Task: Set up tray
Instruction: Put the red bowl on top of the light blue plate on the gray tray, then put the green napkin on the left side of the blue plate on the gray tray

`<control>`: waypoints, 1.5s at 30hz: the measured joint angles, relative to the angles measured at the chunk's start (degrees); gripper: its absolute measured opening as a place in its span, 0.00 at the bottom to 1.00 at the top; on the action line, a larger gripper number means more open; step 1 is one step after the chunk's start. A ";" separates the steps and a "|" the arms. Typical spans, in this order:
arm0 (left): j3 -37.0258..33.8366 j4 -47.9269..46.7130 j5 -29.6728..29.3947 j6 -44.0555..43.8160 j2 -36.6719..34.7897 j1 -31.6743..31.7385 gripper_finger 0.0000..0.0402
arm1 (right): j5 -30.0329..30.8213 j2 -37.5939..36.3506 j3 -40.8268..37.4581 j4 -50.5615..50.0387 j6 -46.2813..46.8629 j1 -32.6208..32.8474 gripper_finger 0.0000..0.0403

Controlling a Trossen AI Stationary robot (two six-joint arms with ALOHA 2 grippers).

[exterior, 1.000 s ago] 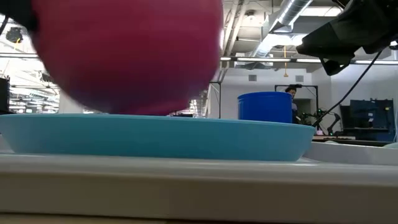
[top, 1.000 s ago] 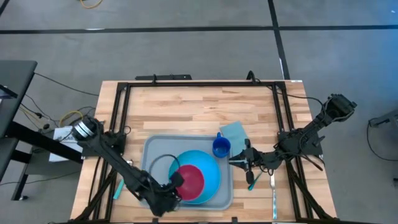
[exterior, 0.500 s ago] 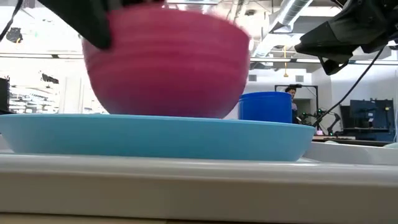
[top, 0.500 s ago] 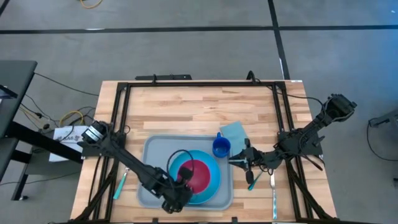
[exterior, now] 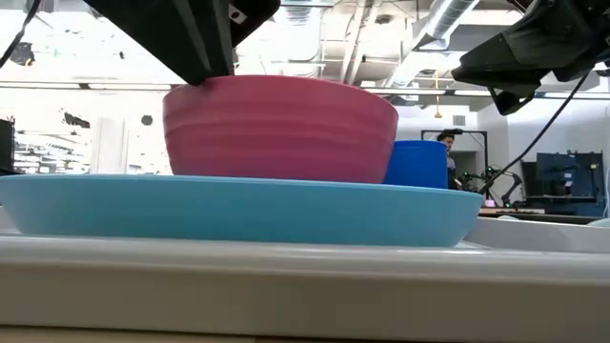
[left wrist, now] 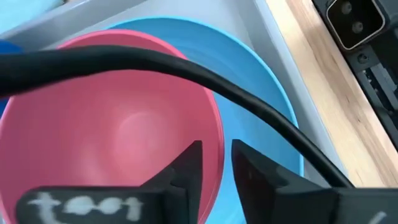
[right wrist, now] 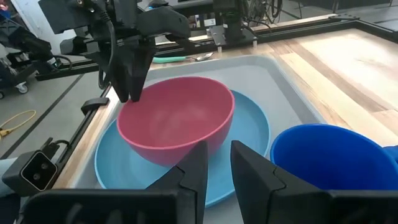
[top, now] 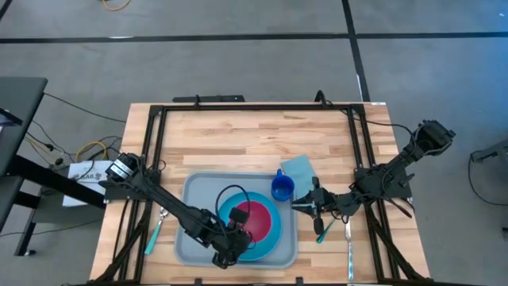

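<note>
The tray (top: 190, 191) is laid flat on the wooden table (top: 238, 135), near the front edge and a little toward the left arm's side. A round blue plate (top: 274, 230) is set inside the tray, and a pink bowl (top: 255, 222) is set upright on the plate. A dark blue cup (top: 282, 187) is placed at the tray's back corner on the right arm's side, and a small light-teal napkin (top: 300, 169) is laid on the wood just beside that cup.

The left gripper (top: 235, 236) is held low over the tray, right at the pink bowl's rim on the side nearest the front of the table. In the left wrist view, its two dark fingers (left wrist: 186, 168) are seen a little apart, with the bowl's rim (left wrist: 219, 143) lined up with the narrow gap between them. The rim is being let go.

The right gripper (top: 308, 203) is held off the tray, just past its edge on the right arm's side, close to the blue cup. Its fingers (right wrist: 196, 168) are seen a little apart, and nothing is gripped by them.

A teal-handled spoon (top: 154, 230) is laid on the wood beside the tray on the left arm's side. More cutlery (top: 348, 242) is laid on the wood on the other side, near the right gripper.
</note>
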 joint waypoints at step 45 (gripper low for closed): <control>14.86 1.20 -16.75 -10.33 -0.02 1.24 0.26 | -7.45 -5.58 -0.02 -0.14 0.68 2.76 0.16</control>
